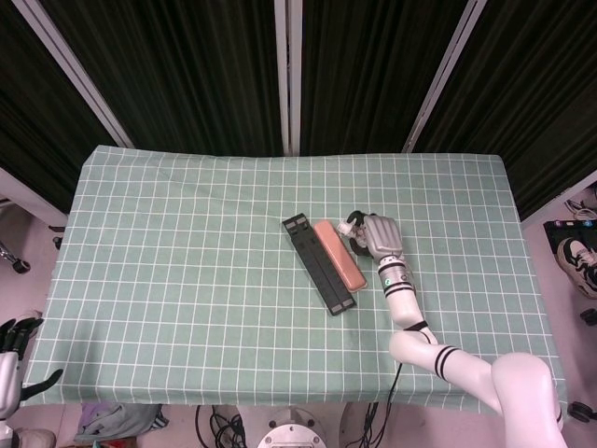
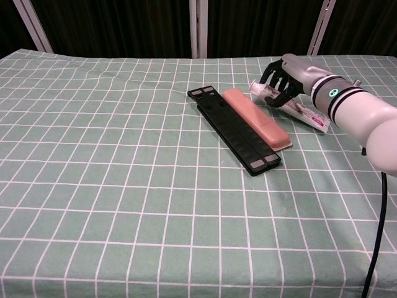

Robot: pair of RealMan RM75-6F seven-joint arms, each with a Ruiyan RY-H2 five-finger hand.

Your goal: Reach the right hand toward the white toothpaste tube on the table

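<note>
table (image 1: 168, 233), green checked cloth | black bars (image 2: 234, 136) | pink case (image 2: 255, 117) | toothpaste tube (image 2: 299, 108)

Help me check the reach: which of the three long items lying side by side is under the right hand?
The white toothpaste tube, rightmost of the three; the right hand covers its cap end.

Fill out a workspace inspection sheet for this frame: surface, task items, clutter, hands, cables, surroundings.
Surface: table under a green checked cloth, lightly wrinkled.
Task items: white toothpaste tube is tilted, slightly raised cap end toward the table centre, partly covered by the right hand.
Clutter: pink case and black folded strip lie side by side, angled, just left of the tube.
Hands: right hand sits over the tube's cap end with fingers curled around it; contact likely, a firm grip not confirmed. Left hand off the table edge, holding nothing.
Cables: black cable hangs beside the right arm.
Surroundings: dark curtains behind the table.
</note>
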